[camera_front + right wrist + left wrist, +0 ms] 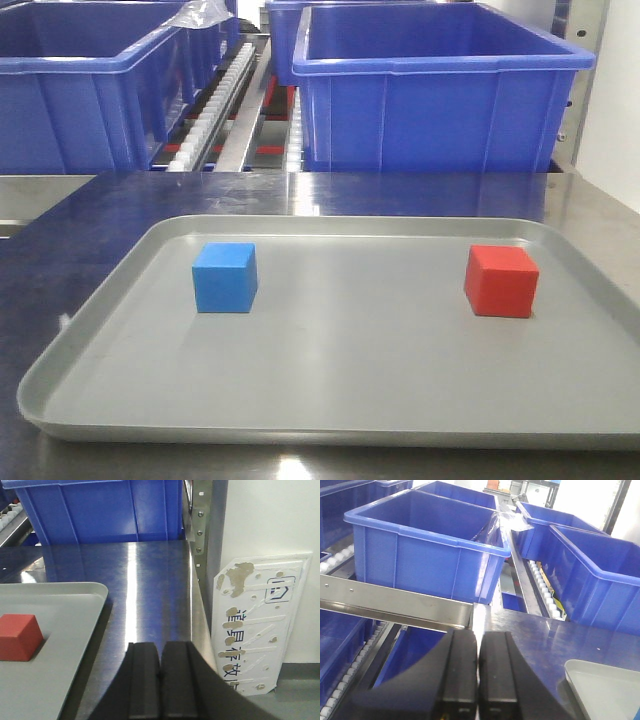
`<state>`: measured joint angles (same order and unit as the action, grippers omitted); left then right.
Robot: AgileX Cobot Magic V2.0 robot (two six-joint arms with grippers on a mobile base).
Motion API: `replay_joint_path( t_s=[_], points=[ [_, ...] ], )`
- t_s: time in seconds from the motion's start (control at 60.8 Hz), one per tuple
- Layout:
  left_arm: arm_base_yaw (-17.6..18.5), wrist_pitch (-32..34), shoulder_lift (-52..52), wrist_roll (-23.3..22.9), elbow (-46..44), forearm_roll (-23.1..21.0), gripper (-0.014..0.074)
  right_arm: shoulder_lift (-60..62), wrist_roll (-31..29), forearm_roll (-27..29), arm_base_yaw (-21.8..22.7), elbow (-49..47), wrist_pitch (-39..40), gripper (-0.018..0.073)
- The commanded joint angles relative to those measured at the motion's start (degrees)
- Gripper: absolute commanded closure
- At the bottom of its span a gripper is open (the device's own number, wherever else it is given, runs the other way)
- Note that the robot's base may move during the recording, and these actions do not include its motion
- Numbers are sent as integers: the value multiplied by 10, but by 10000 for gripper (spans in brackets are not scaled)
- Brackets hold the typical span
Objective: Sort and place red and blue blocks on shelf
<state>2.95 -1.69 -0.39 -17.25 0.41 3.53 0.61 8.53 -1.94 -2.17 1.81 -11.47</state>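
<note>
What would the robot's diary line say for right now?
blue block: on tray | red block: on tray, apart from blue | left gripper: shut, empty | right gripper: shut, empty

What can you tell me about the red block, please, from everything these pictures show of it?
The red block is a small plain cube, bright red and matte, with crisp edges and no visible markings. It sits flat and upright on the right side of the shallow grey tray. Nothing else touches it. The blue block stands well apart to its left, and the shut right gripper is beside the tray, clear of it.
</note>
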Motion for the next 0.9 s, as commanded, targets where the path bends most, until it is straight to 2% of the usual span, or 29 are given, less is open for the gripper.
replay_joint_path(
  t_s=[0.0, 0.164, 0.559, 0.658, 0.888],
  points=[
    [-2, 49, -8, 1, 14, -3, 472, 12, -6, -9, 3, -14, 51, 504],
    [-2, 49, -8, 1, 14, -3, 472, 12, -6, -9, 3, -14, 98, 504],
    [-2, 49, -8, 1, 14, -3, 472, -12, -3, -9, 2, -17, 152, 504],
    [-2, 49, -8, 1, 14, -3, 472, -88, 10, -9, 0, -46, 155, 504],
    [-2, 49, -8, 1, 14, -3, 472, -354, 10, -9, -18, -150, 148, 504]
  ],
)
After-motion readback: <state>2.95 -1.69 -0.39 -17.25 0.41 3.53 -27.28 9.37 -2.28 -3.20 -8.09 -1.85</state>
